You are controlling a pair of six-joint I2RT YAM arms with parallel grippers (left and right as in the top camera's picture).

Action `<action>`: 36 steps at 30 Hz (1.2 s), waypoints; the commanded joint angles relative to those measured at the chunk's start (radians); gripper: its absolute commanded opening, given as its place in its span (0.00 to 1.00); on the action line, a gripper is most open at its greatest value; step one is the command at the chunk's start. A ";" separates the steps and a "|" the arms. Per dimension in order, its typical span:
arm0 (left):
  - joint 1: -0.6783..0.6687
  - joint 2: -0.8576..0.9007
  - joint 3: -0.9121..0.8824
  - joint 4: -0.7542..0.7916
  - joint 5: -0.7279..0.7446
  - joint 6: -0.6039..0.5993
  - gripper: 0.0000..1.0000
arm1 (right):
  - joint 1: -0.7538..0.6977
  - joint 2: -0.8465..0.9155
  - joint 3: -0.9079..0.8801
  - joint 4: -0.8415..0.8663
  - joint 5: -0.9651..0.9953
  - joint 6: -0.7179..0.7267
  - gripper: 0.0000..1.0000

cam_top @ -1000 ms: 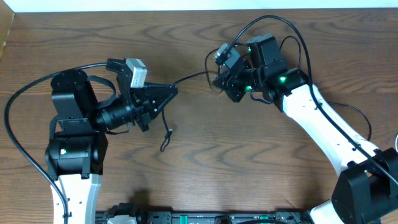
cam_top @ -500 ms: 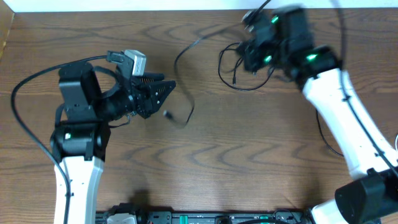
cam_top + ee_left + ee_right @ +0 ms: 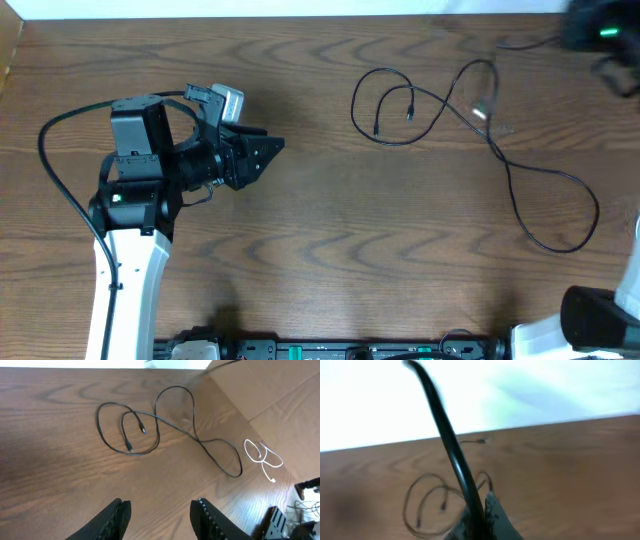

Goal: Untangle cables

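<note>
So the black cable (image 3: 520,195) is lying loose on the right half of the wooden table (image 3: 330,260). It makes a couple of overlapping loops near the middle-top, and two small plug ends sit inside or right by those loops. From there it wanders right and curls into a wider bend near the right edge. The left wrist view shows the same cable (image 3: 150,417) flat on the wood, and nothing is touching it there. A short white cable (image 3: 262,456) sits just past the black one's far bend in a small squiggle, apart from it, next to a paler board (image 3: 280,395).

The left gripper (image 3: 160,506) is well short of the loops and pointing at them. Its fingers (image 3: 116,519) are spread with only bare table between them. Overhead, the left arm (image 3: 135,190) takes up the left side.

The right gripper (image 3: 482,522) view is really blurry. Its fingers look pressed together. A dark cord (image 3: 447,440) rises in front of them, and it's pinched between them. Overhead, the right gripper (image 3: 600,28) is just a smear in the top right corner.
</note>
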 commanded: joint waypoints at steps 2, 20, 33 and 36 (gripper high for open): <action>-0.003 -0.002 0.017 -0.007 0.001 0.042 0.44 | -0.171 -0.022 0.192 -0.068 0.030 0.055 0.01; -0.089 -0.002 0.017 -0.013 0.001 0.061 0.45 | -0.409 0.164 0.246 -0.145 0.217 0.224 0.01; -0.095 -0.002 0.017 -0.029 0.001 0.061 0.44 | -0.647 0.291 0.253 -0.167 0.295 0.332 0.01; -0.095 -0.002 0.017 -0.029 0.001 0.068 0.44 | -0.726 0.287 0.253 -0.169 0.213 0.333 0.02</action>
